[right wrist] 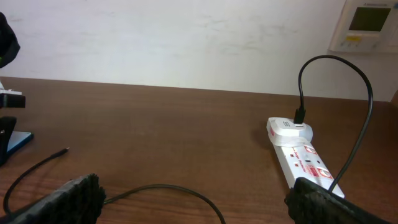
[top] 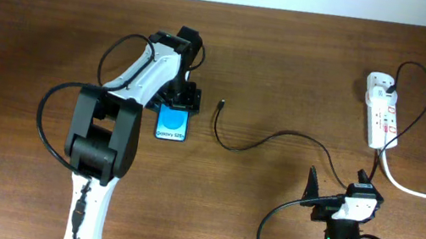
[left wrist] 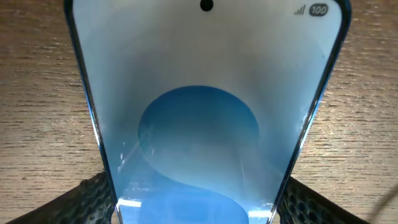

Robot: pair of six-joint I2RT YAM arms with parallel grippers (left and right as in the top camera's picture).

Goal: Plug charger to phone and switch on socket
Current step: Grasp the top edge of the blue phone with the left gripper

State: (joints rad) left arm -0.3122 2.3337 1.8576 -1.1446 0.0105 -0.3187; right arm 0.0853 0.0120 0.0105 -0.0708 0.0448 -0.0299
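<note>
Left gripper (top: 179, 104) is closing on the phone (top: 172, 123); right gripper (right wrist: 199, 196) gapes wide, empty.
The left fingers (left wrist: 87, 199) straddle the Galaxy-labelled phone's long edges. The charger (top: 230, 145) lies loose on the table, its plug tip near the phone's right side. The socket (top: 381, 112) sits far right.

Phone (top: 173, 122) left; charger (top: 236, 150) middle, seemingly entering socket (top: 381, 112), far right.

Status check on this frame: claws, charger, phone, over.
Left claw closing on phone. Right claw open, empty. Tip of charger on table, apart from phone. Nothing blocking.
</note>
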